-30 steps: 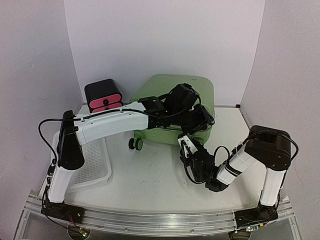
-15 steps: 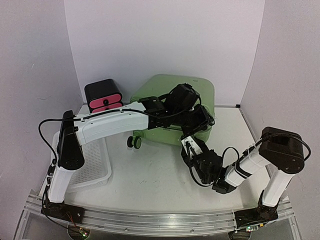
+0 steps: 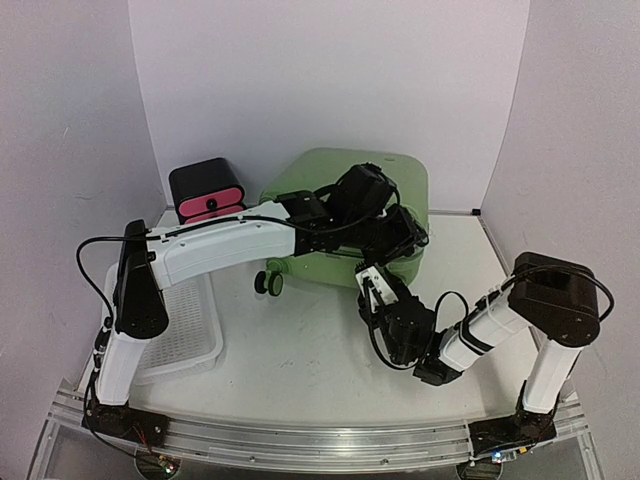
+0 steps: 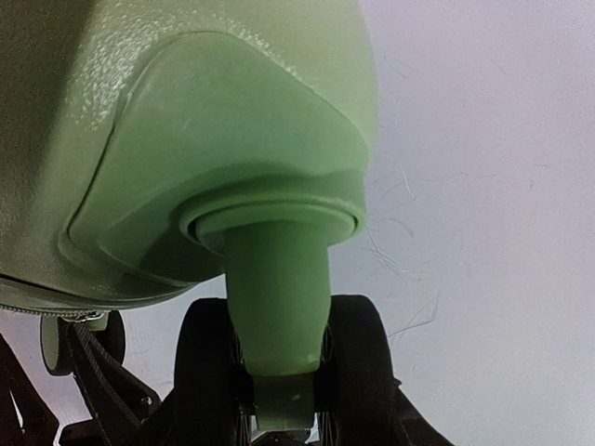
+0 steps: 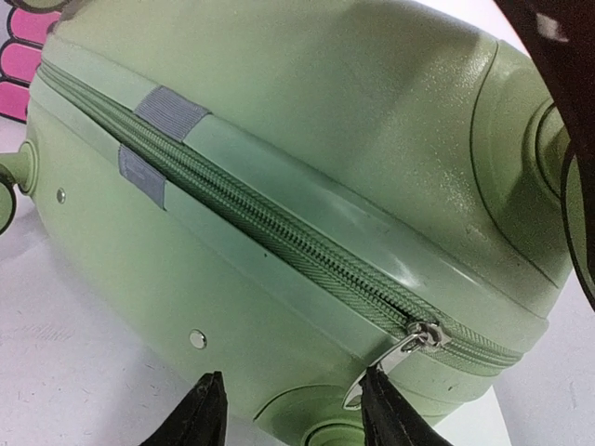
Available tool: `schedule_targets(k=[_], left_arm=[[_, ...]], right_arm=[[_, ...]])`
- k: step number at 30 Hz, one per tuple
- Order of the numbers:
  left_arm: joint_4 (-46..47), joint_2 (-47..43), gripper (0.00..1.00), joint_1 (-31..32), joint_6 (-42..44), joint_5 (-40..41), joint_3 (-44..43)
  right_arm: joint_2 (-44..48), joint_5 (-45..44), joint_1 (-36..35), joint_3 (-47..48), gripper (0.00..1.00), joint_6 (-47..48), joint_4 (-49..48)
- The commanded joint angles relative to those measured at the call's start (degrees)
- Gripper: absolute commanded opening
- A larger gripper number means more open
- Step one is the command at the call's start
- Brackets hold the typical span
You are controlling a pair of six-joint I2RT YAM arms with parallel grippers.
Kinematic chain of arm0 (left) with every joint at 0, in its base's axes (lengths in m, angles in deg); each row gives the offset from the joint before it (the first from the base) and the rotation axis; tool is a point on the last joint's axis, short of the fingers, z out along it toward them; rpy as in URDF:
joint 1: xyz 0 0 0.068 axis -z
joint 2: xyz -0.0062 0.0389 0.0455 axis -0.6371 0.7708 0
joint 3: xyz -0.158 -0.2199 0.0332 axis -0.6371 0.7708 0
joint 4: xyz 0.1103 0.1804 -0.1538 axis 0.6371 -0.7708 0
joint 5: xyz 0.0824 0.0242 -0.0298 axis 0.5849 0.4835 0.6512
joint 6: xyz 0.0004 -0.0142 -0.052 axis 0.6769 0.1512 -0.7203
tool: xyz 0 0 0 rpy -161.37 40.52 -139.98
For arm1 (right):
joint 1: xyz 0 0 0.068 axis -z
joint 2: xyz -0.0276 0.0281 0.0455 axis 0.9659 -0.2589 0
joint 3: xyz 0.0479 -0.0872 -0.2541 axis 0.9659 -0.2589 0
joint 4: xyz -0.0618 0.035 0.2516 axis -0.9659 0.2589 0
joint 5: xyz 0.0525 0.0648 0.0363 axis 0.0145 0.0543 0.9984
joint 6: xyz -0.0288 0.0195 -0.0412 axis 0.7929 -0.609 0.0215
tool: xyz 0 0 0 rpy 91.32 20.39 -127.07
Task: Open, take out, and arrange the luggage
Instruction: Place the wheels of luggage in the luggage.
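Note:
The light-green luggage [image 3: 320, 175] lies at the back of the table with its zipper seam [image 5: 279, 232] closed. My left gripper [image 3: 398, 245] reaches over it to the front right corner. In the left wrist view, my left gripper [image 4: 284, 390] is shut on the black double wheel [image 4: 358, 362] and its green stem [image 4: 277, 279]. My right gripper [image 3: 368, 280] sits low at the luggage's front edge. In the right wrist view my right gripper [image 5: 297, 409] is open, and the silver zipper pull [image 5: 386, 362] hangs against the inner side of its right finger [image 5: 390, 413].
A black drawer box with pink fronts [image 3: 207, 192] stands left of the luggage. A white perforated basket [image 3: 185, 330] lies at the near left under the left arm. Another luggage wheel [image 3: 268, 285] sticks out at the front left. White walls close in at the back, left and right.
The right arm's elbow swung out to the right and came partly back; its gripper stayed at the luggage's front edge, ending slightly higher. The left arm and the luggage have not moved.

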Motion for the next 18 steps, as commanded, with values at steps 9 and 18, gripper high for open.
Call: schedule_targets(k=[9,18], left_arm=[[29.9,-11.0,0.00,1.5,2.1,0.6,-8.3],[30.0,-14.9,0.00,1.4,7.3,2.8,-4.8]], right_arm=[[1.3,-3.7,1.9,4.6,0.03,6.6,-39.2],[8.5,-0.7,2.4,-6.6,0.00,6.9,-39.1]])
